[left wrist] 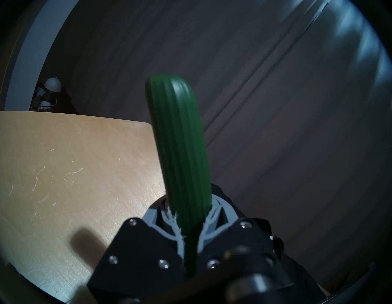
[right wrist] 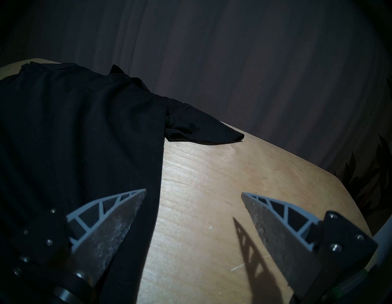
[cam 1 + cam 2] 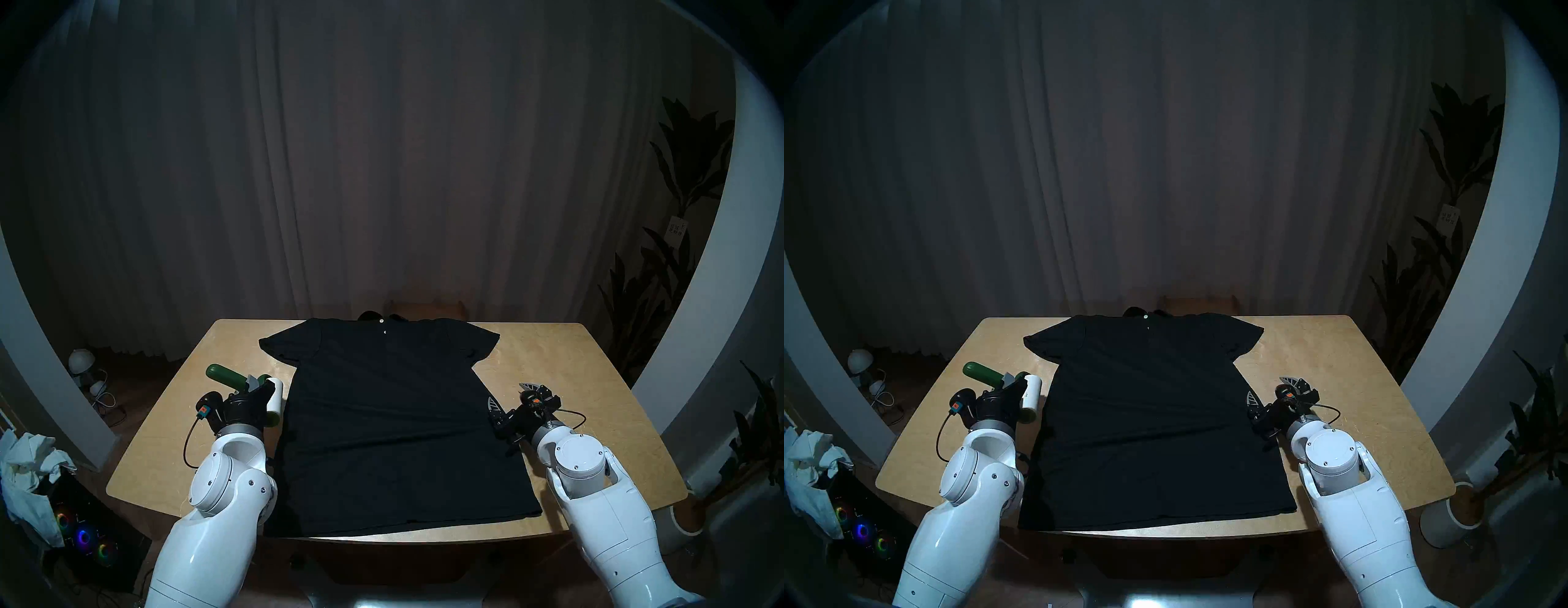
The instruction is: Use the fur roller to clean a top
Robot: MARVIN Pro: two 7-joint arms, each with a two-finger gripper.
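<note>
The top (image 3: 382, 424) (image 3: 1149, 416) is a black T-shirt spread flat on the wooden table (image 3: 594, 403), neck toward the far edge. My left gripper (image 3: 254, 387) (image 3: 1011, 384) (image 1: 188, 229) is shut on the fur roller near its neck. Its green handle (image 3: 225, 375) (image 1: 180, 148) points away to the left. Its white roll (image 3: 275, 397) (image 3: 1031, 395) lies just beside the top's left edge. My right gripper (image 3: 509, 395) (image 3: 1269, 388) (image 2: 194, 191) is open and empty at the top's (image 2: 74, 138) right edge, one finger over the cloth, the other over bare wood.
A curtain hangs behind the table, with a wooden chair back just past the far edge. On the floor at left are a white cloth pile (image 3: 29, 463), a lit computer case (image 3: 82, 537) and a small lamp (image 3: 80, 361). Plants (image 3: 679, 254) stand at right.
</note>
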